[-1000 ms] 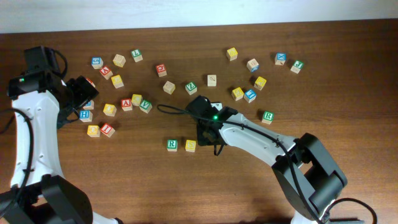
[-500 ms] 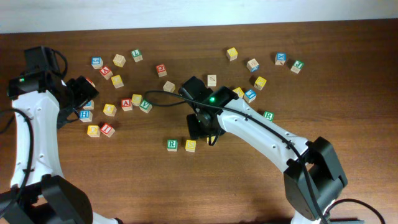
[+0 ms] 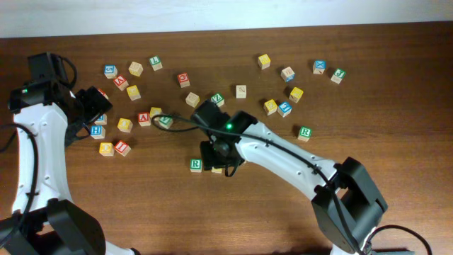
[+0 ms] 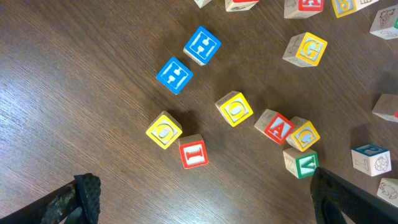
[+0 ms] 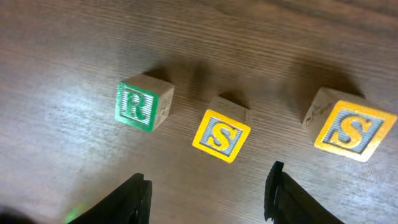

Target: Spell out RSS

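Green-framed wood carried the letter R: the R block (image 5: 143,104) lay leftmost in a row on the worktop (image 5: 56,43). Just to its right, not touching, the middle S block (image 5: 222,135) showed a yellow S on a grey face, turned a little askew. The right-hand S block (image 5: 351,129) bore the same letter. It sat across a wider gap, close to the right edge of the right wrist view. Read across, the three gave R, S, S.

The right gripper (image 5: 208,196) hung above the row, its jaws half open and holding nothing. Bare wood lay on every side of the row.

The left gripper (image 4: 205,202) hung with jaws wide and empty over a scatter of other blocks. There we read H on a blue block (image 4: 202,45), A on a red block (image 4: 275,126), G on a yellow block (image 4: 305,48) and V on a green block (image 4: 303,163).
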